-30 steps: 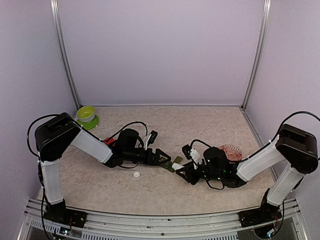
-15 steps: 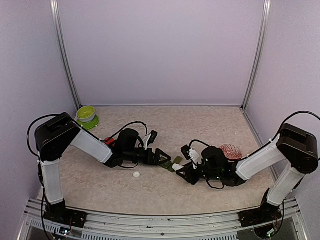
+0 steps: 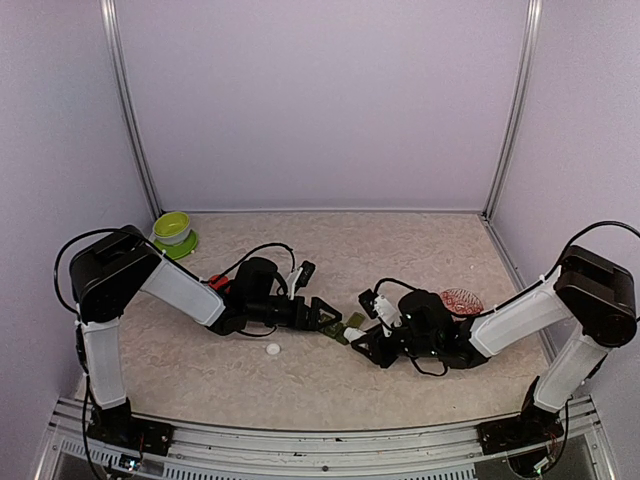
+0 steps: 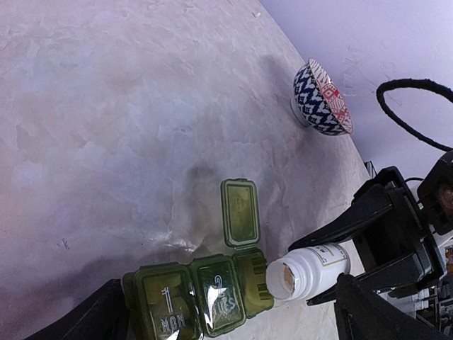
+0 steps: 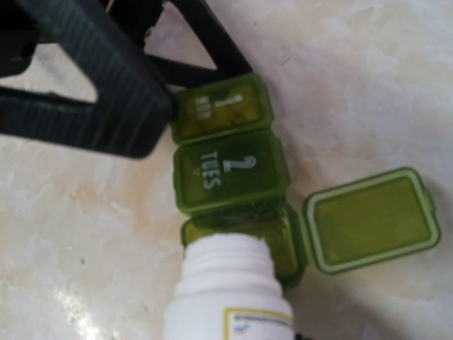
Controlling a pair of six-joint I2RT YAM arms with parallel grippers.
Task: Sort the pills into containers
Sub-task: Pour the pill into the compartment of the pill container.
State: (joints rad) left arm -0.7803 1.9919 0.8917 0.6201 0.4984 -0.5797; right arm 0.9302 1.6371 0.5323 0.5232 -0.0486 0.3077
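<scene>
The containers (image 4: 212,297) are three joined dark green boxes; "1 MON" and "2 TUES" are closed, and the third (image 5: 283,237) has its lid (image 5: 371,219) flipped open. My right gripper (image 5: 233,329) is shut on a white bottle (image 5: 230,290), which lies tilted with its open mouth (image 4: 283,278) over the open box's edge. The pills are hidden; only a tan patch shows inside the mouth. My left gripper (image 4: 228,301) is open and straddles the row, one finger (image 5: 106,99) against the "1 MON" end. In the top view the containers (image 3: 345,325) lie between both grippers.
A white cap (image 3: 273,349) lies on the table in front of the left gripper. A lime-green bowl (image 3: 173,228) stands at the back left. A patterned red-and-blue bowl (image 3: 462,300) sits behind the right arm, also seen as a bowl (image 4: 322,99) in the left wrist view.
The right arm has hardly moved, keeping the bottle over the open box. The left arm and the containers have not moved.
</scene>
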